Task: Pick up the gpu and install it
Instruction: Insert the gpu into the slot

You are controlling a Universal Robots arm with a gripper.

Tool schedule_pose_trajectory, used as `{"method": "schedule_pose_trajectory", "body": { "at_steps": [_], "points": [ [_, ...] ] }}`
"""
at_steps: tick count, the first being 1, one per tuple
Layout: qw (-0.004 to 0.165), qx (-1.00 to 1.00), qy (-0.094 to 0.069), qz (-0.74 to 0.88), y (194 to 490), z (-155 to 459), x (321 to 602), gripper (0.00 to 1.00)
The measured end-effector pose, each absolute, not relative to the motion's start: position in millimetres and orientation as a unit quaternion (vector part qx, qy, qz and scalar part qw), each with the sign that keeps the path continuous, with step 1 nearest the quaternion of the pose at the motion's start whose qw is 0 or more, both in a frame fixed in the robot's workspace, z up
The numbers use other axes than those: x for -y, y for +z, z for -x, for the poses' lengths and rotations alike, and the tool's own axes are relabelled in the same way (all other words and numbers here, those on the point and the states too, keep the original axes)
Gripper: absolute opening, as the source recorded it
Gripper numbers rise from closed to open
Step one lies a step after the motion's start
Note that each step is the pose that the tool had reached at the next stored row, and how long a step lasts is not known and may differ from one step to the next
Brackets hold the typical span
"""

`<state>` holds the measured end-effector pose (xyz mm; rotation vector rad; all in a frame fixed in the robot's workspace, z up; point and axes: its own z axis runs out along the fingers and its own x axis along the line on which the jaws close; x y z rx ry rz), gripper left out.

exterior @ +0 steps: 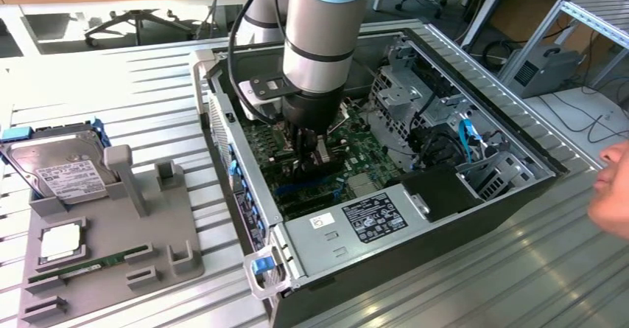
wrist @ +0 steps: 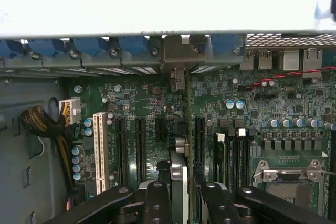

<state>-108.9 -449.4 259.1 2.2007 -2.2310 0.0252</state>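
My gripper (exterior: 309,157) reaches down into the open computer case (exterior: 511,133), just above the green motherboard (exterior: 359,155). It is shut on the gpu (wrist: 187,124), a thin dark card that the wrist view shows edge-on, standing upright between my two black fingers (wrist: 157,200). The card's silver bracket (wrist: 181,56) sits against the rear slot openings of the case, among the blue clips. The card's lower edge lies along a black expansion slot; I cannot tell whether it is seated.
A grey parts fixture (exterior: 108,247) at the exterior view's left holds a hard drive (exterior: 59,169), a square chip (exterior: 61,241) and a green RAM stick (exterior: 88,263). A person's face (exterior: 614,192) is at the right edge. A white slot (wrist: 100,150) and cables (wrist: 44,127) flank the card.
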Motion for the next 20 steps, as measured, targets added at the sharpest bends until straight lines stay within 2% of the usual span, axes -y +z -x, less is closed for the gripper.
{"method": "schedule_pose_trajectory", "body": {
  "at_steps": [20],
  "points": [
    [0.004, 0.714, 0.008, -0.700, 257.9, 108.9, 449.4, 0.27]
  ]
}}
